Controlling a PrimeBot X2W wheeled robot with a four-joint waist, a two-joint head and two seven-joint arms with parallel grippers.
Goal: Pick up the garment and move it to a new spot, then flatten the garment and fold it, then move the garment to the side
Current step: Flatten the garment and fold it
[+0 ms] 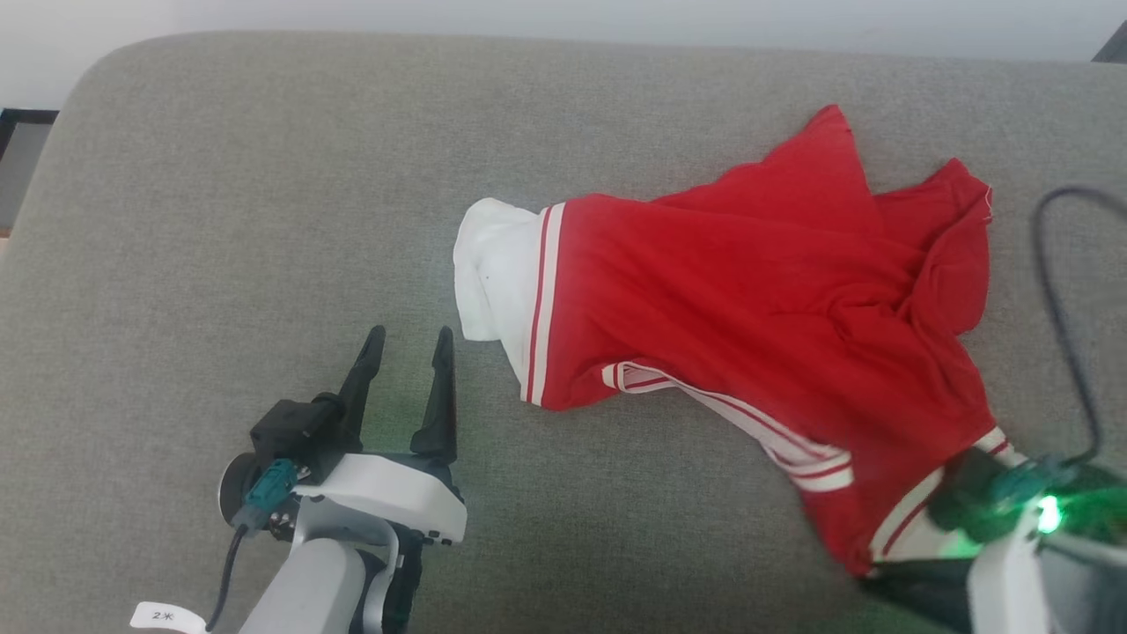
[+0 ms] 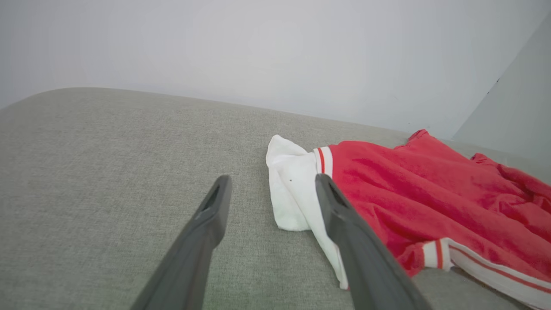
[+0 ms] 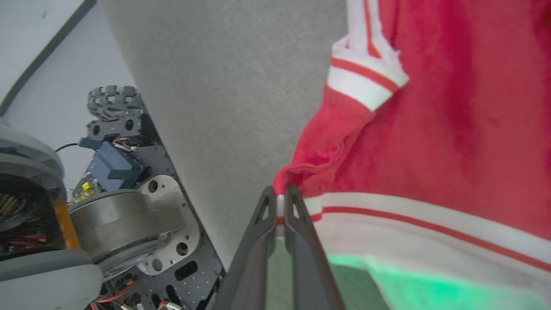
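The right hand (image 3: pixel 280 196) pinches the striped hem (image 3: pixel 387 224) of the garment (image 1: pixel 748 291), which lies crumpled on the grey sofa cushion (image 1: pixel 220 220). The left hand (image 1: pixel 410 335) gapes empty just beside its white sleeve end (image 1: pixel 493 264). This is likely the flattening step: next the left should grip that sleeve and draw the cloth taut.

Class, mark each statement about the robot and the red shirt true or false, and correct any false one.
1. The right gripper is shut on the garment's striped edge. True.
2. In the head view, the white sleeve end is at the garment's left. True.
3. The left gripper grips the white sleeve end. False: it is open with nothing between its fingers.
4. The garment lies neatly folded. False: it lies crumpled on the grey cushion.
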